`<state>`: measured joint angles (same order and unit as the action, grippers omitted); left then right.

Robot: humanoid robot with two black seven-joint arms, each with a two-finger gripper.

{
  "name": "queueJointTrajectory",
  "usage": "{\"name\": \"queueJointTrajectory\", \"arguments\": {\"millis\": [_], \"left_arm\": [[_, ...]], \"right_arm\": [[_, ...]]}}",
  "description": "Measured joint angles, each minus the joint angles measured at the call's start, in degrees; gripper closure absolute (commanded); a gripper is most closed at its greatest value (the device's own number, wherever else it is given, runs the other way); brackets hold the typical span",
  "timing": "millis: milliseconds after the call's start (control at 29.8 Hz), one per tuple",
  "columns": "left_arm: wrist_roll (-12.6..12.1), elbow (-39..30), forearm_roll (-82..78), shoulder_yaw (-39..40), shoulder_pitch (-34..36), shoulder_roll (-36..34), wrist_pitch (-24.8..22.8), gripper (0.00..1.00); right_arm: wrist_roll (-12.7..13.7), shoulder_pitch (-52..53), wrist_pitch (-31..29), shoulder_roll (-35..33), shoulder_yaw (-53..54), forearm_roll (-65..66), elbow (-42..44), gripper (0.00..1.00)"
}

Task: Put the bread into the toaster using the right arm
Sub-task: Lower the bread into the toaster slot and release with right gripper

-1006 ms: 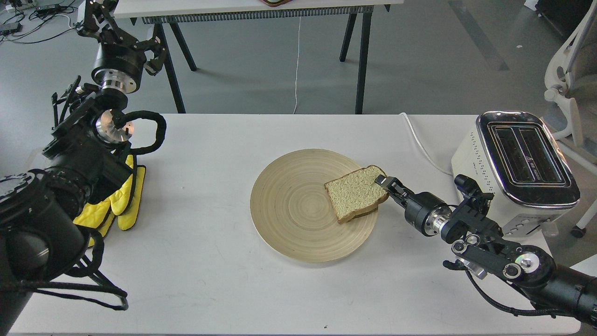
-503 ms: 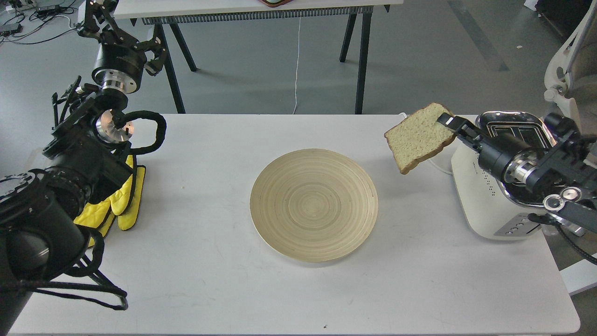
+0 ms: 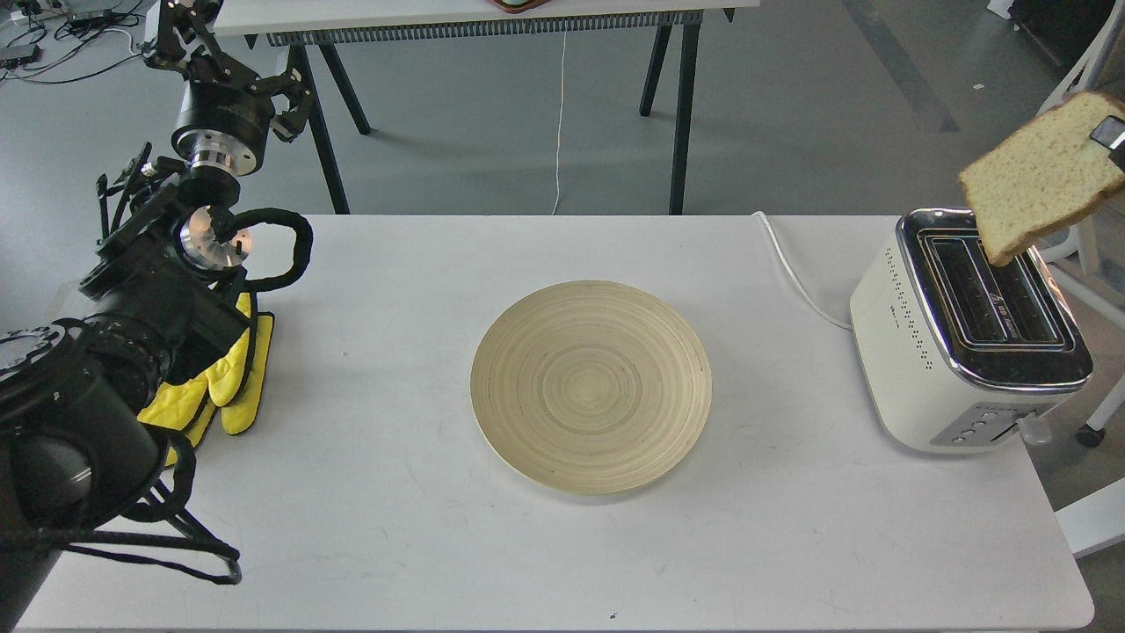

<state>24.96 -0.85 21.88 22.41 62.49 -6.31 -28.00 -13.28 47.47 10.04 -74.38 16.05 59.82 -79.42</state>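
Square slice of pale speckled sandwich bread with brown crust (image 3: 1041,176) is airborne over the table's right edge, hanging tilted above the cream-white two-slot toaster with chrome top (image 3: 962,338). Its lowest corner sits right over the far end of the slots; can't tell if it touches the chrome.

Handling, my read:
- Light, soft, floppy. Held at one edge, it hangs at an angle rather than flat, so expect sag and swing.
- Crumb tears easily; crust is the stiffer part. The hold is near the crusted edge at the slice's upper right, a sensible spot.
- Too much squeeze dents it, too little and it slips. The slot is narrow, so the slice needs to go vertical and parallel to the slot before lowering.

Right arm: nearly all out of frame. Only a sliver of the right gripper (image 3: 1109,139) shows at the right border, fingers pinching the bread's upper right edge. Wrist pose not visible.

Left arm: parked at the table's far left corner, folded upward, left gripper (image 3: 180,31) raised past the table's far edge, holding nothing. Fingers look spread, so it's open.

Round pale wooden plate (image 3: 591,387) mid-table, nothing on it. Yellow gloves lie at the left edge by the left arm.
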Motion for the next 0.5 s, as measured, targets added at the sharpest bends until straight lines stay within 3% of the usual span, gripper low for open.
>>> {"name": "queueJointTrajectory", "arguments": {"millis": [503], "left_arm": [[-0.1, 0.0, 0.0, 0.0, 0.0, 0.1, 0.0, 0.00]], "right_arm": [[0.3, -0.7, 2.2, 2.0, -6.3, 0.5, 0.5, 0.99]]}}
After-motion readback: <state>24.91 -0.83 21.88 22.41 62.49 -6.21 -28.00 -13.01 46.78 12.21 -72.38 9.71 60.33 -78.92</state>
